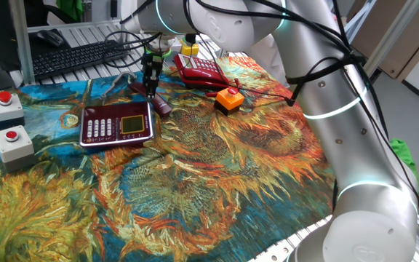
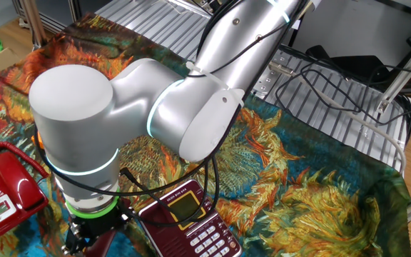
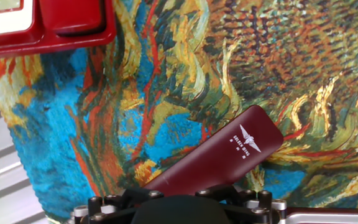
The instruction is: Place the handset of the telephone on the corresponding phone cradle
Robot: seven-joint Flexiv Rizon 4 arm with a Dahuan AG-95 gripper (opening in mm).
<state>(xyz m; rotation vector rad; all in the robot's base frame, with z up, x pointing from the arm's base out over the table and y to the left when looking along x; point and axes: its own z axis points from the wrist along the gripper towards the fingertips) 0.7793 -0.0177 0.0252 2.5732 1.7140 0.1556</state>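
**Handset lying on the cloth beside its cradle, fingers set over it**

The handset is seen lying flat on the painted cloth that covers the table, just beside the phone cradle and off its far right corner; in the hand view its dark maroon back is turned upward, a small white emblem being shown near the free end, while the nearer end is hidden under the hand's body. The gripper is positioned directly over the handset in 1 fixed view; whether the fingers are spread or closed, and whether the handset is held at all, cannot be told, since the tips are hidden in the hand view and too small and dark in the fixed views. The cradle's white keys and yellowish display face up, and its rest is judged to be unoccupied; a bright red telephone and an orange block lie further back, and 2 grey boxes with red buttons stand at the table's left edge.

The handset is judged to be light, rigid and smooth-skinned plastic; slipping or twisting is to be expected if it is pinched near 1 end, so a hold across the narrow middle of the bar, on its 2 long sides, is advised; some drag from a cord should be allowed for, as a grey one is visible by the far end. The soft cloth beneath may be caught by low fingertips.
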